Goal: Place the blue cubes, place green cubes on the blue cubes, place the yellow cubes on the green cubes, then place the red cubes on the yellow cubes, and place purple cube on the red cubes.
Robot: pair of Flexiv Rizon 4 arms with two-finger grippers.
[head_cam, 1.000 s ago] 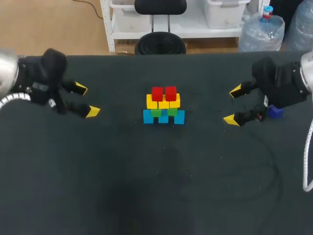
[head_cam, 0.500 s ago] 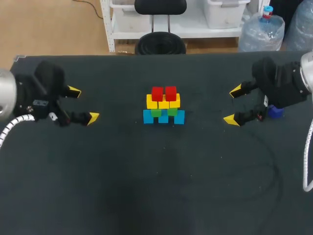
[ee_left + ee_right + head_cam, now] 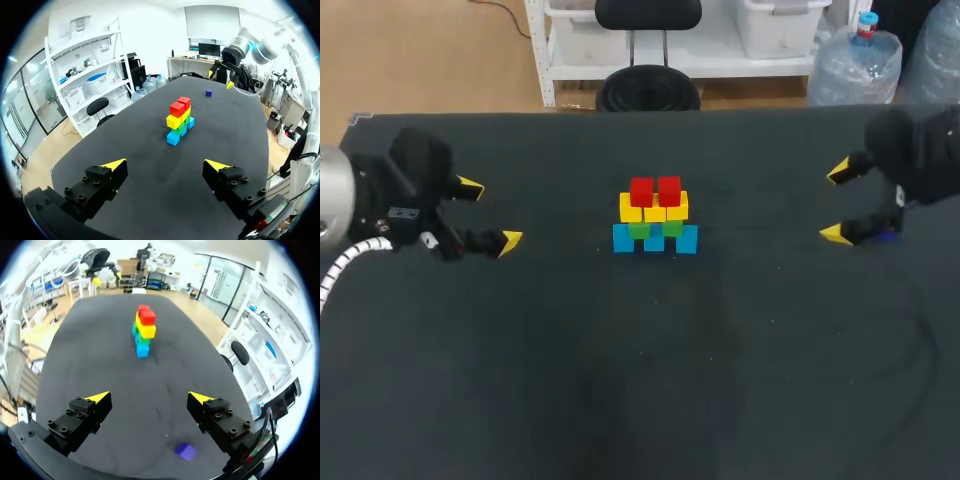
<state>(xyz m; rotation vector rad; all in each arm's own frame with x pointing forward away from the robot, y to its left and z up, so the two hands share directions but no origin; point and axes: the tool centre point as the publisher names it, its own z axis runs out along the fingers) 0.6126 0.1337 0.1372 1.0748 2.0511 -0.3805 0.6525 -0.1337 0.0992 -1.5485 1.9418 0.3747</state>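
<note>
Found the purple cube [image 3: 188,451] lying on the tabletop [image 3: 650,380] under the right jaws, spread wide and gripping nothing. Saw the stack [image 3: 655,218] of blue, green, yellow and red cubes mid-tabletop, well apart from both. Noted the left jaws likewise spread and empty, hovering well above the tabletop at the left side.

Open table [image 3: 640,380] surrounds the cube stack [image 3: 655,220] on every side (the purple cube [image 3: 187,451] lies well apart)

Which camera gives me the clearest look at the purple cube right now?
The right wrist view: the purple cube lies unobstructed on the table just under the open right gripper. The left wrist view shows it tiny, far beyond the stack; the head view mostly hides it behind that gripper.
</note>
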